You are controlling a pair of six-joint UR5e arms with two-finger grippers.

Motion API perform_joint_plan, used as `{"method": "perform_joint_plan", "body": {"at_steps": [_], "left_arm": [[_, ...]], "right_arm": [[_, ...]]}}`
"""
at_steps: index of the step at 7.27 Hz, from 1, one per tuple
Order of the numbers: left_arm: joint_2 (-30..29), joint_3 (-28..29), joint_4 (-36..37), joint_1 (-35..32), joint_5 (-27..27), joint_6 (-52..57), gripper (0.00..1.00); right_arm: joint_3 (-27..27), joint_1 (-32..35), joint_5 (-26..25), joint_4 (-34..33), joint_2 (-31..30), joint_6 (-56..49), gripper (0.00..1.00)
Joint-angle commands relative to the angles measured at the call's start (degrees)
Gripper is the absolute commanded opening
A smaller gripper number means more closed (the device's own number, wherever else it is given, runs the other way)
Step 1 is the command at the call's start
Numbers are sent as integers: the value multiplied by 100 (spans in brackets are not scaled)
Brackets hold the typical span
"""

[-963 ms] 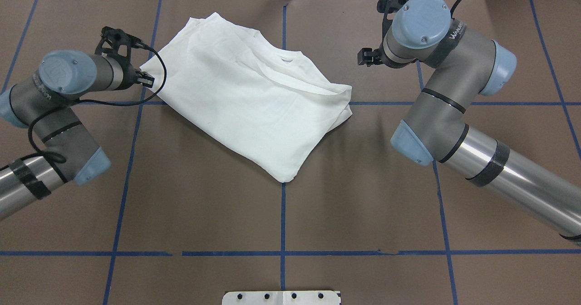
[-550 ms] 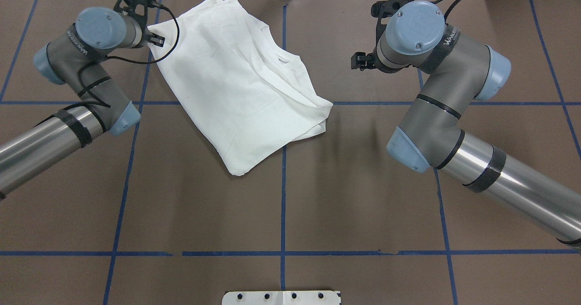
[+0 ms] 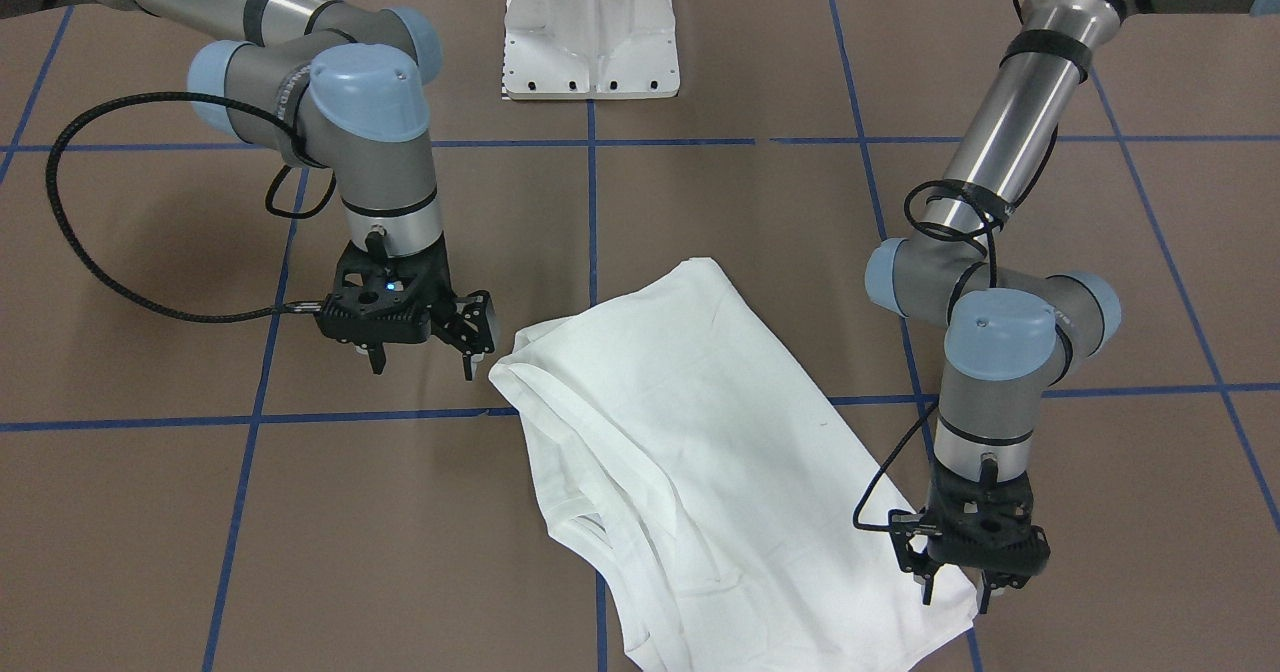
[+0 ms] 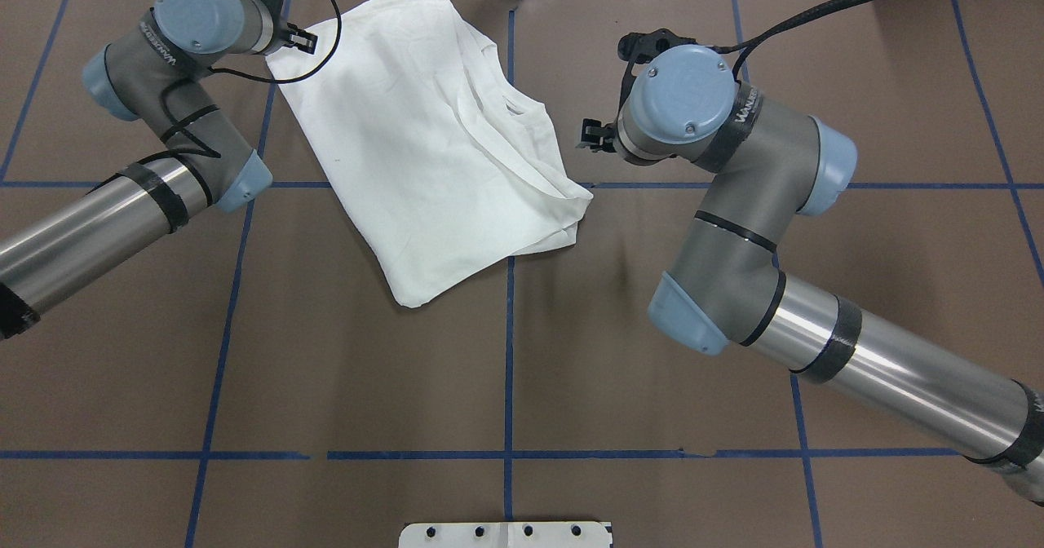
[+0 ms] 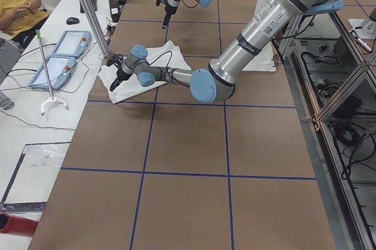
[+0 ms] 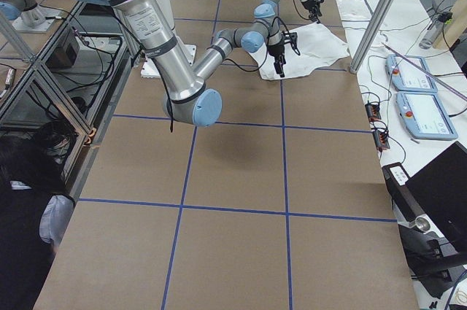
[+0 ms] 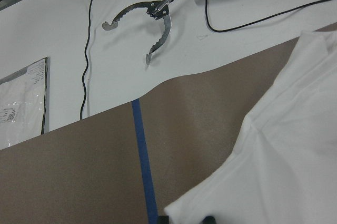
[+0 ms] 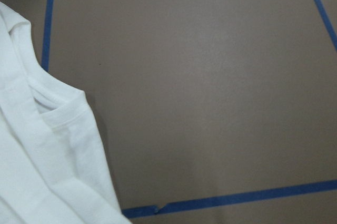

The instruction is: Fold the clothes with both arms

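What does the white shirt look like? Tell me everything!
The white T-shirt looks like soft, thin cloth, folded over itself in layers, plain with no print showing. It lies flat and slanted on the brown table, a little wrinkled, its ribbed collar showing on one side. The left gripper is opening at the shirt's corner by the table's far edge. The right gripper hangs open beside another corner, not touching it.

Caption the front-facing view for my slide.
Left gripper at a corner of the folded T-shirt; right gripper open beside its opposite end.
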Motion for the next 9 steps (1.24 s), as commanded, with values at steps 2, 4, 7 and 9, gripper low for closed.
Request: {"method": "perform_joint_plan", "body": {"at_steps": [2,4,7,9], "left_arm": [[545,-681,-78,-56,-330,-37,100],[598,-690,-122,-56,-330,-55,100],[677,-690,-272,-47,-321,-64,100],[677,-690,-272,-47,-329,-64,100]], "right_arm": [[-114,-889,-650,-29,132,1981,95],[-465,-980,-838,-21,219,2511,87],[-1010,-998,-847,-21,482,2935,74],[-1046,-1068,-847,-21,483,3066,74]]}}
